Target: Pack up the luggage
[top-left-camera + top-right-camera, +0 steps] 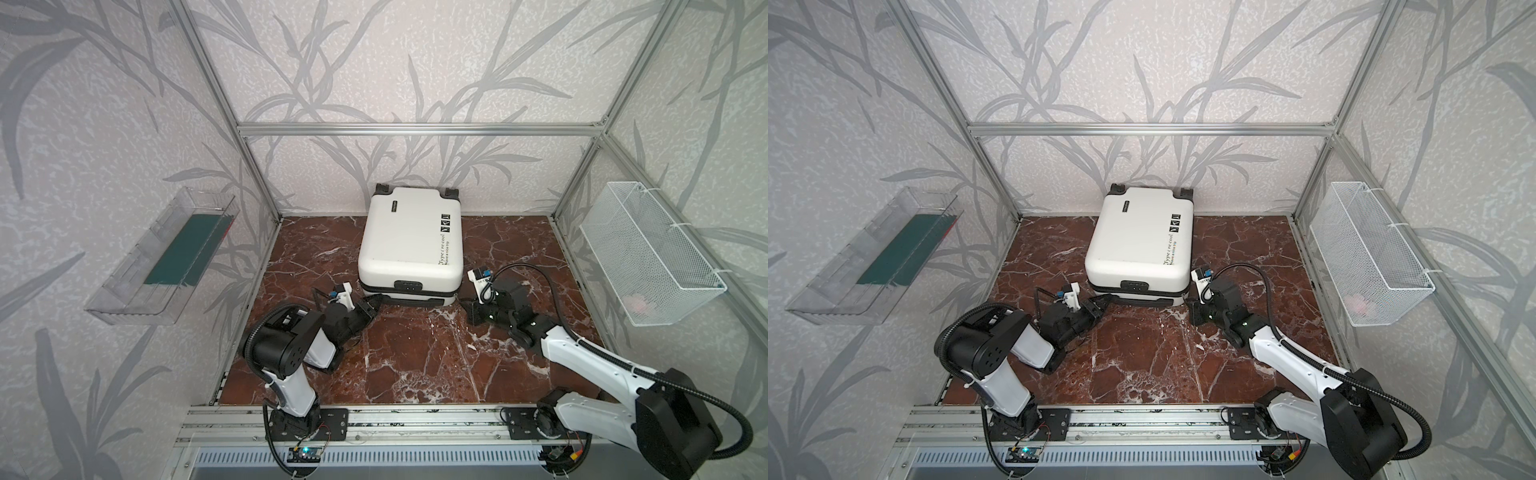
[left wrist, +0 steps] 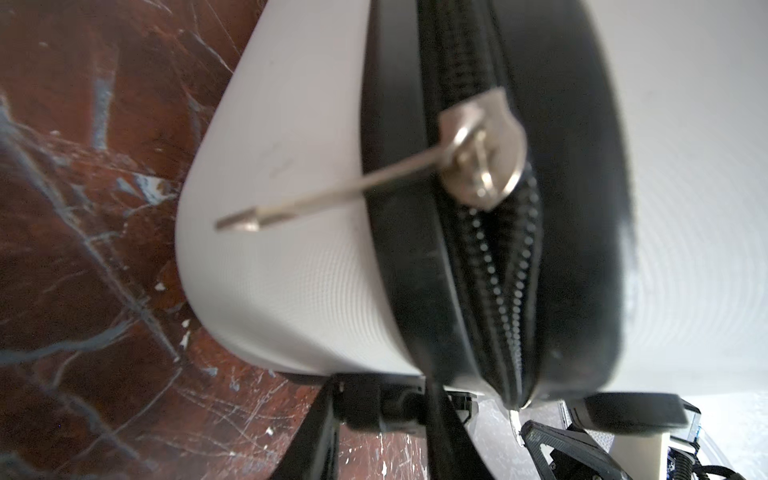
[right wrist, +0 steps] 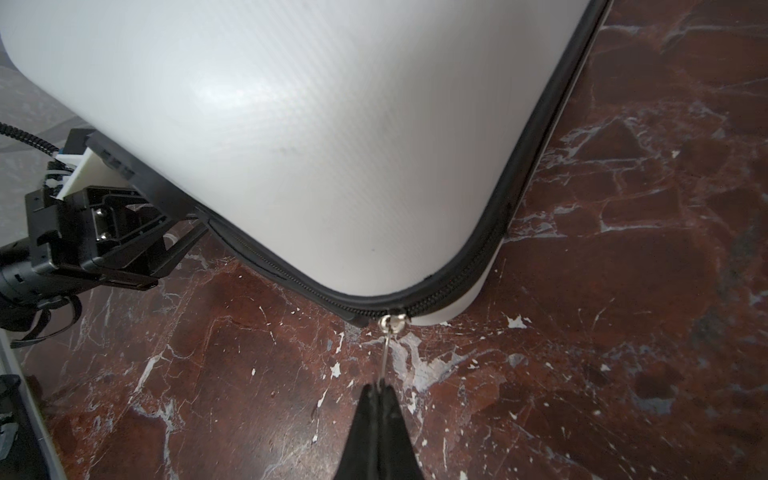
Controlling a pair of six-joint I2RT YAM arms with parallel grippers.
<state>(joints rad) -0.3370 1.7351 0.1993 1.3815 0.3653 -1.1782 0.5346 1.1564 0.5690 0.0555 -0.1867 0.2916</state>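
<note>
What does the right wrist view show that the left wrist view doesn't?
Right wrist only: the right tool shut on a zipper pull at the luggage corner. Left wrist only: a second slider, its pull sticking out free, teeth parted on one side of it. Both: white shell, black zipper band, marble floor.

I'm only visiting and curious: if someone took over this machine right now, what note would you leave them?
Left gripper: fingers apart at the near corner of the luggage on its side, its black handle held between them; a loose zipper pull sits just ahead.
Right gripper: shut on the other zipper pull at the opposite near corner.
Done: luggage lies flat on the marble surface, lid down.
Left: zipper teeth on one side of the left slider are parted, so zipping looks unfinished.
</note>
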